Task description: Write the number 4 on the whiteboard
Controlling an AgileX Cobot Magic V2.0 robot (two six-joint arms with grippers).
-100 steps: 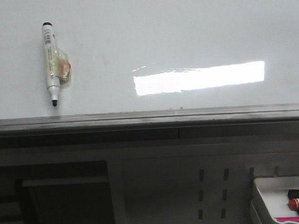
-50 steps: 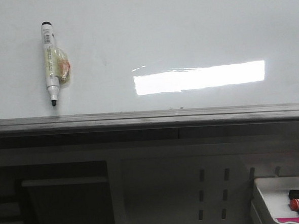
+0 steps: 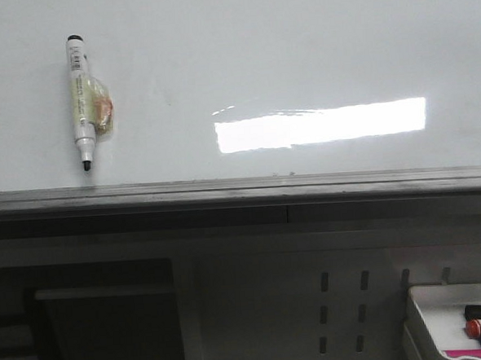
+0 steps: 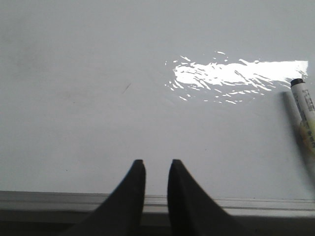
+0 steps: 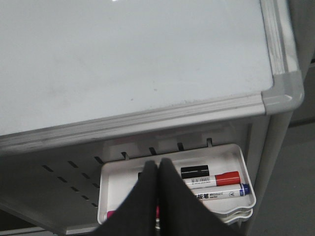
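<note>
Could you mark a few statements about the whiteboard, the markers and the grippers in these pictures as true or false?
1. A "4" is already drawn on the whiteboard. False: no strokes show on it.
2. A marker pen lies on the board, tip towards the grey rail. True.
3. The left gripper holds that pen. False: its fingers are empty, a narrow gap between them, the pen off to one side.
4. The white tray holds a red-capped marker and a blue-capped marker. True.
5. The right gripper is wide open. False: its fingers meet.
</note>
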